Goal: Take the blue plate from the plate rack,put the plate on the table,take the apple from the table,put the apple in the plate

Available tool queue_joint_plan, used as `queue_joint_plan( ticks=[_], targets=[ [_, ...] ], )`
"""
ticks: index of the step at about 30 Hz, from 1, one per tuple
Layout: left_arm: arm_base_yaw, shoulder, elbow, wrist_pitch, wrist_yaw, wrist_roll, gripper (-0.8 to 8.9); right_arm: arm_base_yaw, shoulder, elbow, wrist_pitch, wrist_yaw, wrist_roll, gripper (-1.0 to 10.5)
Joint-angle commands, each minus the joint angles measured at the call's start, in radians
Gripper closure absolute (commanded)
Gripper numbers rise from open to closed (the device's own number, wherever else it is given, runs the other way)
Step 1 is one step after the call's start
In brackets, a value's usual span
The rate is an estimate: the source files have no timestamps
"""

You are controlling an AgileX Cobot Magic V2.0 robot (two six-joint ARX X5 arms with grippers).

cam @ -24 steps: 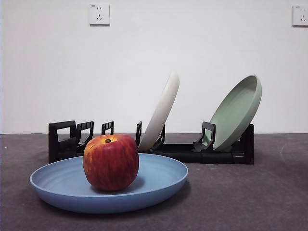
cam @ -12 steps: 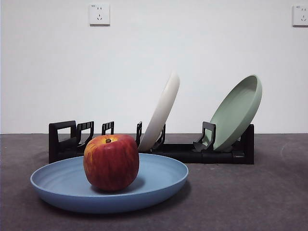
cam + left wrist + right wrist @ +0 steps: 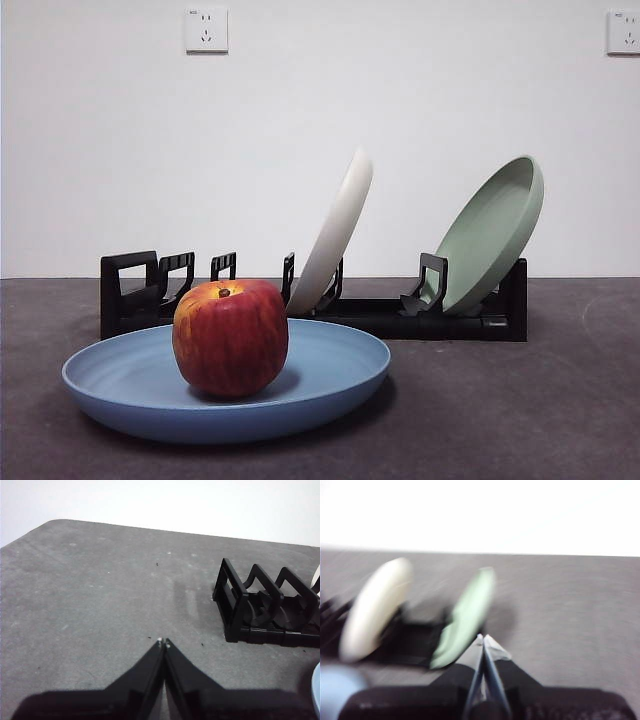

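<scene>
While both arms hang back out of the front view, the apple sits nearest, glossy red with yellow-orange streaks round a short dark stem, resting inside the blue plate. That plate's matte, shallow and wide with a raised rim, flat on the mottled dark grey table. Behind it is the black plastic rack, boxy loop handle at one end, holding a cream plate and a sage-green plate, both leaning. Left gripper has its jaws pressed together over bare table beside the rack's handle. Right gripper looks closed too and empty, though that view's blurry.
</scene>
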Motion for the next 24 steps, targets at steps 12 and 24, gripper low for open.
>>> queue_joint_plan(
  ticks=[12,24],
  targets=[
    [0.003,-0.003,-0.014,0.002,0.002,-0.003,8.14,-0.285,-0.226,-0.554,0.416,-0.185,0.013,9.6],
    [0.003,-0.003,-0.014,0.002,0.002,-0.003,8.15,-0.288,-0.372,-0.656,0.378,-0.186,0.024,9.6]
  ],
)
